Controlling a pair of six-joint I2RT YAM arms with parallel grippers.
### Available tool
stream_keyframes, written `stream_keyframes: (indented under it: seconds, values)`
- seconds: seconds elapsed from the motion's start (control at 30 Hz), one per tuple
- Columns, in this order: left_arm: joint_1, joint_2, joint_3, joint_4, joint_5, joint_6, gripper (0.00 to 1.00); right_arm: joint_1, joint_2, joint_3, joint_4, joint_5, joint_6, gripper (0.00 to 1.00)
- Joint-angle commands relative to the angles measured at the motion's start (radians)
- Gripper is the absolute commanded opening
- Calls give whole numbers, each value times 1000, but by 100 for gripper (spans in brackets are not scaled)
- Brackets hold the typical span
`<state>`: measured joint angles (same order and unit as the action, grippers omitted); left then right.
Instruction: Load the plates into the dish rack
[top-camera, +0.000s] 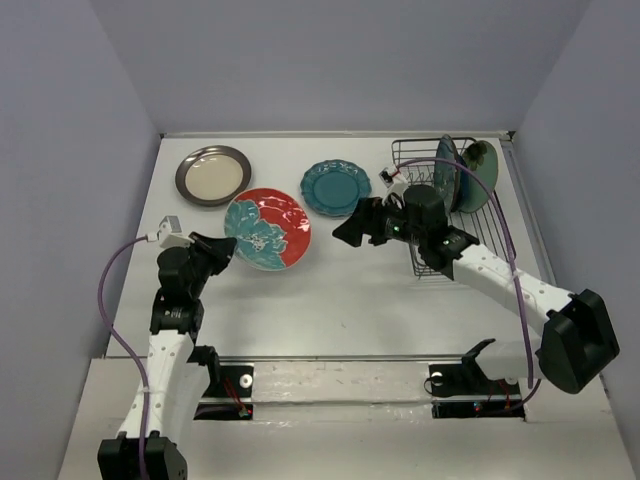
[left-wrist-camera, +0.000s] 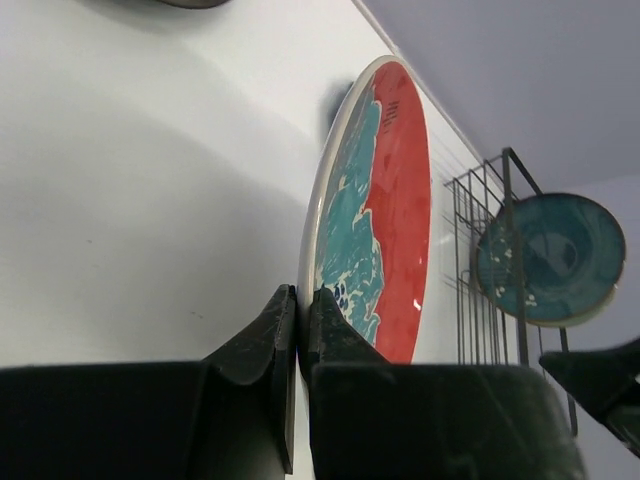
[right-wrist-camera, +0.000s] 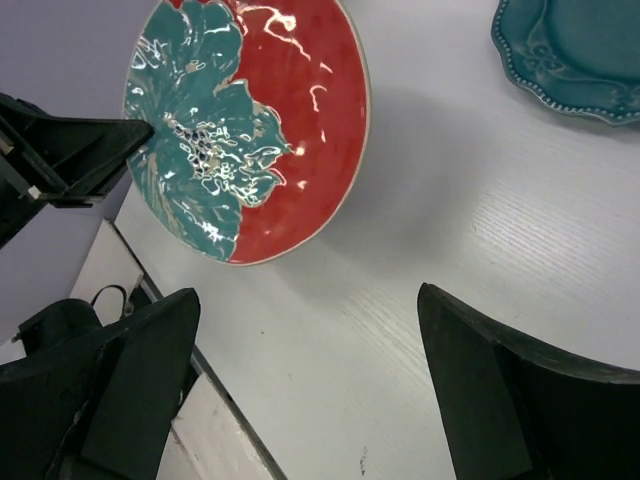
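Observation:
My left gripper (top-camera: 224, 246) is shut on the near-left rim of the red floral plate (top-camera: 268, 228) and holds it tilted above the table; its jaws pinch the rim in the left wrist view (left-wrist-camera: 297, 300), and the plate shows in the right wrist view (right-wrist-camera: 250, 120). My right gripper (top-camera: 352, 228) is open and empty, to the right of that plate. The scalloped teal plate (top-camera: 336, 187) and the cream plate with dark rim (top-camera: 213, 175) lie flat at the back. The black wire dish rack (top-camera: 440, 200) at the back right holds upright plates, a dark teal one (top-camera: 447, 172) and a pale mint one (top-camera: 480, 165).
The rack and its teal plate also show in the left wrist view (left-wrist-camera: 548, 258). The scalloped teal plate sits at the top right of the right wrist view (right-wrist-camera: 580, 55). Grey walls close in the table (top-camera: 330, 300) on three sides.

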<state>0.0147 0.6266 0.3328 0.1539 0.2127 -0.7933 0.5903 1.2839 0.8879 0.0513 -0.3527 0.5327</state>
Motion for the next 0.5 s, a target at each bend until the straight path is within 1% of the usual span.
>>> stream_keyframes:
  seconds: [0.0, 0.1, 0.2, 0.27, 0.43, 0.47]
  values:
    - [-9, -33, 69, 153, 249, -43, 6, 3, 44, 69, 36, -35, 1, 96]
    - [-10, -8, 72, 197, 350, -67, 6, 3, 74, 66, 38, -8, -19, 97]
    - [-9, -4, 98, 219, 413, -61, 6, 3, 89, 63, 39, 21, -39, 99]
    - [-9, 8, 129, 225, 468, -54, 6, 3, 95, 63, 38, 17, -72, 99]
    - [-10, 22, 184, 237, 563, -37, 6, -7, 107, 51, 36, -5, -92, 99]
    - [-39, 24, 189, 245, 573, -35, 6, -7, 109, 46, 36, -3, -89, 99]
